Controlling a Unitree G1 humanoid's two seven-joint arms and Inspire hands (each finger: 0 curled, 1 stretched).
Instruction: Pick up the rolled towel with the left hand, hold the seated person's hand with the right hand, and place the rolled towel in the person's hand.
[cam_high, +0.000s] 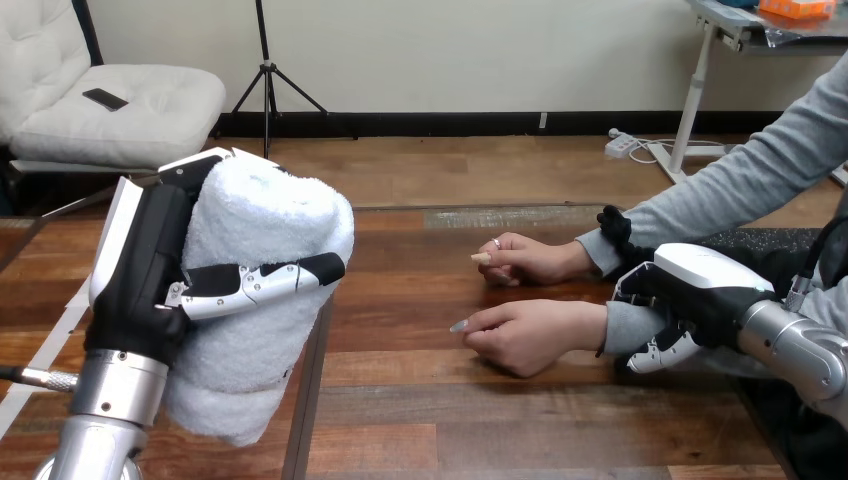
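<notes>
A white rolled towel (265, 290) is held up well to the left of the person's nearer hand (525, 335). It stands nearly upright, its long axis running top to bottom. The left robot hand (150, 270) grips it, a finger curled across its front. The person's nearer hand rests loosely curled on the wooden surface (480, 400), fingertips pointing toward the towel. Just right of that hand, the right robot hand (700, 295) wraps its fingers round the grey-sleeved wrist (625, 325). The person's other hand (530, 260) lies just behind the nearer one.
</notes>
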